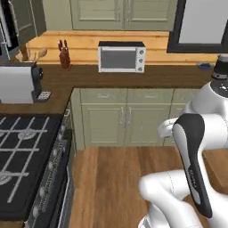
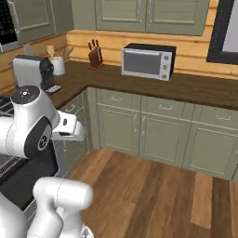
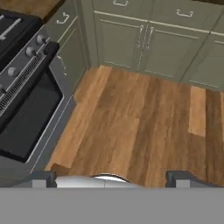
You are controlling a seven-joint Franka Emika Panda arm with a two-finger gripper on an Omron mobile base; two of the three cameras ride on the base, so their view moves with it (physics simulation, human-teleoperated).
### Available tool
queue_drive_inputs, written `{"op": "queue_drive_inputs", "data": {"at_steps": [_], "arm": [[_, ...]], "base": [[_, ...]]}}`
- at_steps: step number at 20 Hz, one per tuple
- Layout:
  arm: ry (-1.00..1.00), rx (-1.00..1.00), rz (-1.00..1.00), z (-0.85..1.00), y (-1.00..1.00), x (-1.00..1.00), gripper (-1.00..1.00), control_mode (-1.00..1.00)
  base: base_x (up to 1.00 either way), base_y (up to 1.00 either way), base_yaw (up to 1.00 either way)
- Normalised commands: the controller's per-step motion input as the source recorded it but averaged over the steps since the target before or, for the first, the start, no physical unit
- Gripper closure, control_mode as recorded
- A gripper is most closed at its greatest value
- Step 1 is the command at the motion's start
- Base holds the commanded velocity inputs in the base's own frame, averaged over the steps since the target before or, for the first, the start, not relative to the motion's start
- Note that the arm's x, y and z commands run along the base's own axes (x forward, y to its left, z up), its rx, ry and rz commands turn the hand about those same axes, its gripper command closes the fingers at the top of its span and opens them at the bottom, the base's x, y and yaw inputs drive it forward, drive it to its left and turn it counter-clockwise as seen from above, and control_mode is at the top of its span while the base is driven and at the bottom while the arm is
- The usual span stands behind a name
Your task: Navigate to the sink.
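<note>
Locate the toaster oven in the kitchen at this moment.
The toaster oven stands on the dark back counter, right of the knife block in both base views, under the green wall cabinets.

My arm (image 1: pixel 196 160) is folded close above my base, elbow high; my gripper (image 3: pixel 111 177) points downward, fingertips (image 3: pixel 41 178) spread wide apart, holding nothing.

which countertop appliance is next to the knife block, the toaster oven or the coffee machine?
The white boxy toaster oven with a dark glass door: it stands right beside the wooden knife block on the back counter. The grey coffee machine sits apart on the side counter, nearer the black gas stovetop.
</note>
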Motion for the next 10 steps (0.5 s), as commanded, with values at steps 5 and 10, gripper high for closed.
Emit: {"op": "queue_drive_inputs", "data": {"at_steps": [5, 10], "arm": [[0.00, 0.00, 0.00, 0.00, 0.00, 0.00, -1.00, 1.00], [0.00, 0.00, 0.00, 0.00, 0.00, 0.00, -1.00, 1.00]], "base": [[0.14, -0.04, -0.91], [0.33, -0.12, -0.82]]}}
